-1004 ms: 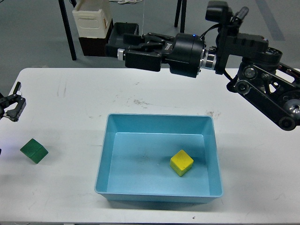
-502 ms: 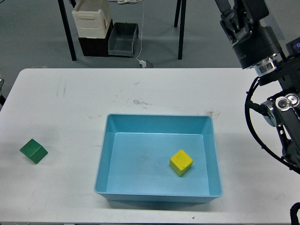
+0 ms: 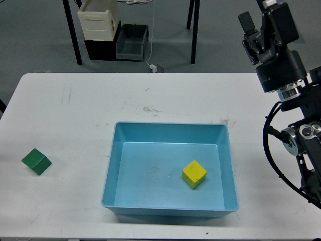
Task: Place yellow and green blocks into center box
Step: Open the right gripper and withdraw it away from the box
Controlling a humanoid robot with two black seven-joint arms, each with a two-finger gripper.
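A yellow block (image 3: 194, 173) lies inside the light blue box (image 3: 168, 130) at the middle of the white table, right of the box's centre. A green block (image 3: 36, 161) sits on the table near the left edge, well left of the box. My right arm rises along the right side. Its gripper (image 3: 264, 24) points up at the top right, far above and away from both blocks, partly cut off by the frame's top edge. Its fingers cannot be told apart. My left gripper is out of view.
The white table (image 3: 75, 110) carries only the box and the green block. On the floor behind it stand a cream crate (image 3: 98, 21), a dark bin (image 3: 132, 42) and black stand legs (image 3: 74, 35).
My right arm swung from stretching across the back of the table to standing upright at the right. My left gripper left the view at the left edge. The blocks have not moved.
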